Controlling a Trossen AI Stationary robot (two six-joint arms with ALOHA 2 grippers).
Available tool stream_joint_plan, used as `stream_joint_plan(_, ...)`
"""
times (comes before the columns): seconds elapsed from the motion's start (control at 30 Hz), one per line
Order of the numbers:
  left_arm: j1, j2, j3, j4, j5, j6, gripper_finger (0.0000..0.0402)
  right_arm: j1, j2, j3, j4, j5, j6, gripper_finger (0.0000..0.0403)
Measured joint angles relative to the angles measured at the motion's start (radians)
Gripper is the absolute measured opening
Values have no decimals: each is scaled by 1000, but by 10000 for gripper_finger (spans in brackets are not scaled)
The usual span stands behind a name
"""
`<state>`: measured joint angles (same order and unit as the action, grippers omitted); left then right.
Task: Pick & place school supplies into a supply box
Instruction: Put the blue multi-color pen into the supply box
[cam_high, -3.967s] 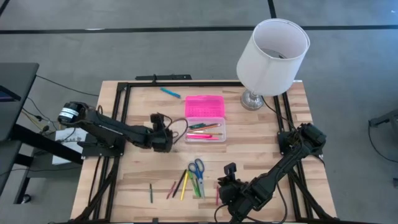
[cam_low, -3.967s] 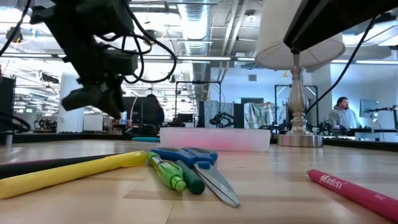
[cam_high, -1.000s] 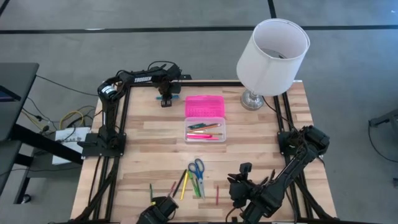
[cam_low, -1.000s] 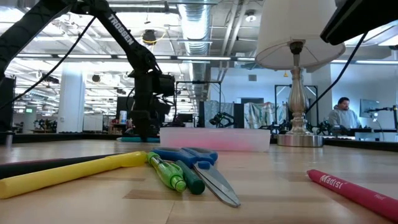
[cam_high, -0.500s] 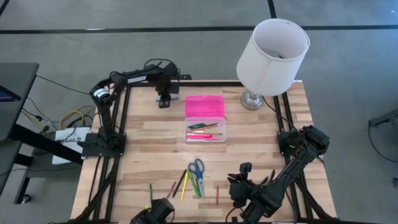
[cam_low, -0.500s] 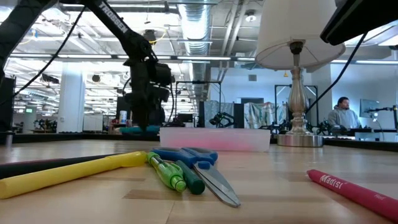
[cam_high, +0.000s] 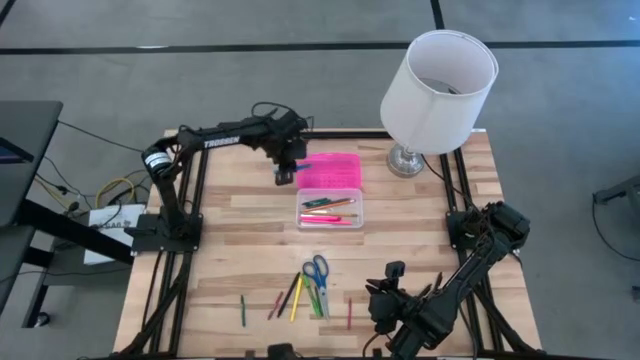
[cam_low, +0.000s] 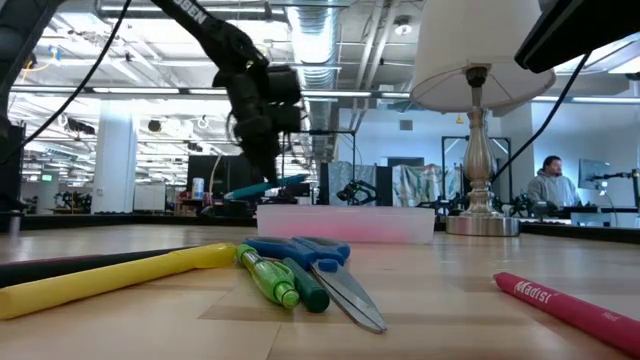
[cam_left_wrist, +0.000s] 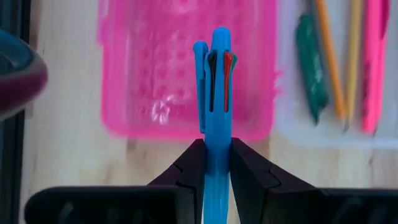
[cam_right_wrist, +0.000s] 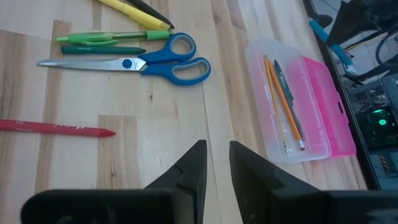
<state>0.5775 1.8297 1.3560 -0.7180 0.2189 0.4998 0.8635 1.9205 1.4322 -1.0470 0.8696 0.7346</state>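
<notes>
My left gripper (cam_high: 287, 170) hovers at the left edge of the supply box's pink lid (cam_high: 329, 170), shut on a blue multi-colour pen (cam_left_wrist: 216, 93). The pen is also visible in the low view (cam_low: 265, 186). The box's clear base (cam_high: 330, 209) holds several pens and pencils. Blue-handled scissors (cam_high: 316, 270), a yellow pencil (cam_high: 296, 298), green pens (cam_high: 318, 298) and a red crayon (cam_high: 349, 313) lie flat near the front edge. My right gripper (cam_right_wrist: 217, 162) waits above the front right, its fingers a narrow gap apart with nothing between them. My left gripper pinches the blue pen's barrel (cam_left_wrist: 216, 134) between its two fingers, about midway along it. The fingers slant down from above and lie across the pen. Its clicker end (cam_left_wrist: 217, 43) sticks out past them over the lid. The pen hangs clear, nearly level, with one end a little raised.
A white-shaded lamp (cam_high: 438, 85) stands on the far right corner, close to the box. A black rail frame (cam_high: 190, 180) runs along the table's left, far and right sides. Bare wood lies between the box and the loose supplies.
My left gripper has risen from the far left part of the table with the blue pen. It has swung toward the right and a little nearer, up to the pink lid, tipping as it went. The pen is now lifted clear of the wood.
</notes>
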Motion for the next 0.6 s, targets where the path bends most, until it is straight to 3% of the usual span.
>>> stream_joint_plan(0.6,-284,-2,2,253,-76,-251,48,0,0,0,0,-3,0,63)
